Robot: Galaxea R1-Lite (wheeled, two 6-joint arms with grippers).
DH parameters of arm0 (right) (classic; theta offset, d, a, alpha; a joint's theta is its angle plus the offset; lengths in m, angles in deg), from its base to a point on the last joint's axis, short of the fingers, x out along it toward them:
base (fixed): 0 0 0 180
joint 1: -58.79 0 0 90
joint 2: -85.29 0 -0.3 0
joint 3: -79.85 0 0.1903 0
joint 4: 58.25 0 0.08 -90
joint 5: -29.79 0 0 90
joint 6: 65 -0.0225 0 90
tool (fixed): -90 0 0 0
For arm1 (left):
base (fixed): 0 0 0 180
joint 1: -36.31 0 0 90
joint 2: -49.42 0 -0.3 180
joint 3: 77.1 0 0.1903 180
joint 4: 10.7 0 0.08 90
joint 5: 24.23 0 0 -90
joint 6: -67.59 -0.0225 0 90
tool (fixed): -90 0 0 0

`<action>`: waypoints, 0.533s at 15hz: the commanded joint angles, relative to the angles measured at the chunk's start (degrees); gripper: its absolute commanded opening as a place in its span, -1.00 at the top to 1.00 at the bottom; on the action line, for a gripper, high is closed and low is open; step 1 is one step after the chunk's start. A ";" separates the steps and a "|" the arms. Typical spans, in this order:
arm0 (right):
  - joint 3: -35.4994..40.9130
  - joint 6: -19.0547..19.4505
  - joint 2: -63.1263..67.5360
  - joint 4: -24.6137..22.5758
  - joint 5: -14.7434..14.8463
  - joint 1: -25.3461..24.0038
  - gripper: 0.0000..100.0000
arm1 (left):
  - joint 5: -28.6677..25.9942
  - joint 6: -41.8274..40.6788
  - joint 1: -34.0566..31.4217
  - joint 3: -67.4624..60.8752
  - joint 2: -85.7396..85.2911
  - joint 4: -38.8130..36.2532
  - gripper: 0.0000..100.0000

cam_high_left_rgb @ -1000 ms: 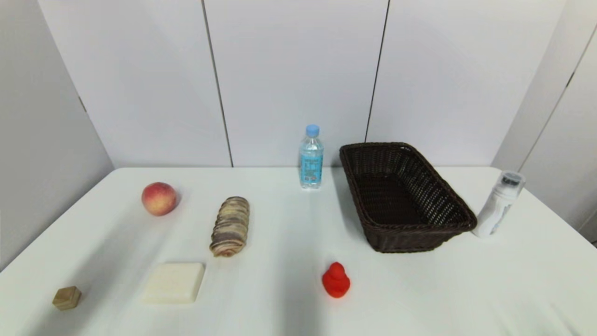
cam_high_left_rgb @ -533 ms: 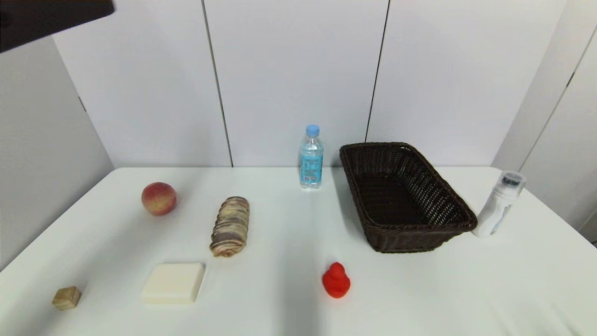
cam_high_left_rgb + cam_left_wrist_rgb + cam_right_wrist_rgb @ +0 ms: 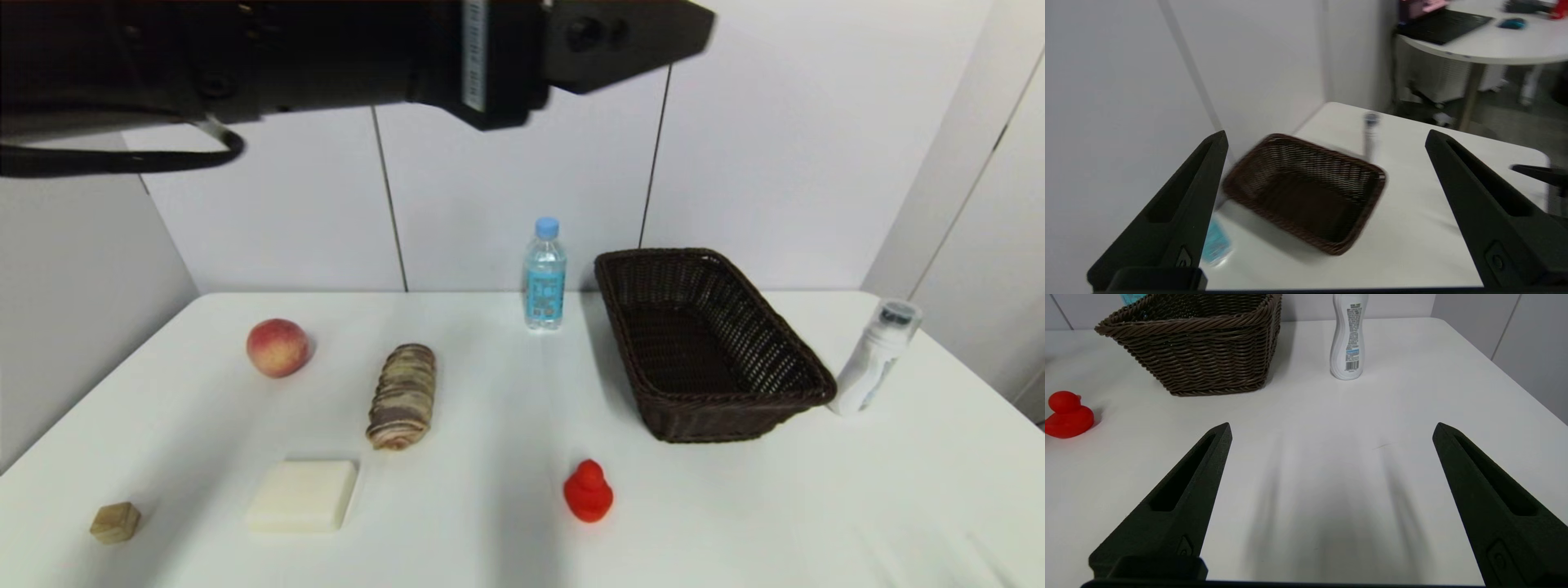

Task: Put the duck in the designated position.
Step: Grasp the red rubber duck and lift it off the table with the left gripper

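Observation:
The red duck (image 3: 588, 491) stands upright on the white table near the front, ahead of the basket's near corner; it also shows in the right wrist view as the duck (image 3: 1067, 415). No marker shows on the tabletop for a designated position. My left arm (image 3: 326, 49) reaches high across the top of the head view, far above the table. Its gripper (image 3: 1326, 134) is open and empty, looking down at the basket. My right gripper (image 3: 1331, 425) is open and empty, low over bare table to the right of the duck.
A dark wicker basket (image 3: 702, 343) sits at the back right with a white bottle (image 3: 873, 357) beside it and a water bottle (image 3: 544, 273) at the back. On the left lie a peach (image 3: 278, 347), a bread roll (image 3: 402, 396), a pale block (image 3: 304, 494) and a wooden cube (image 3: 115, 523).
My left arm has swung in from the upper left and now spans the top of the head view. Nothing on the table has moved.

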 commanded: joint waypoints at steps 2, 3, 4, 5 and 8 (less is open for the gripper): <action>0.00 -0.07 0.00 -0.02 0.00 -0.02 -1.00 | -0.79 -0.09 6.25 5.14 13.95 -0.51 -1.00; 0.00 0.02 0.09 -0.02 0.00 -0.02 -1.00 | -0.35 0.18 6.69 5.32 15.62 -0.68 -1.00; 0.00 -0.07 0.00 -0.02 0.00 -0.02 -1.00 | 0.44 0.35 6.69 5.58 16.68 -0.51 -1.00; 0.00 0.02 0.00 -0.02 0.00 -0.02 -1.00 | 2.90 0.53 6.69 5.67 17.29 -0.24 -1.00; 0.00 -0.07 0.00 -0.02 0.00 -0.02 -1.00 | 18.37 4.22 6.78 5.76 18.96 0.02 -1.00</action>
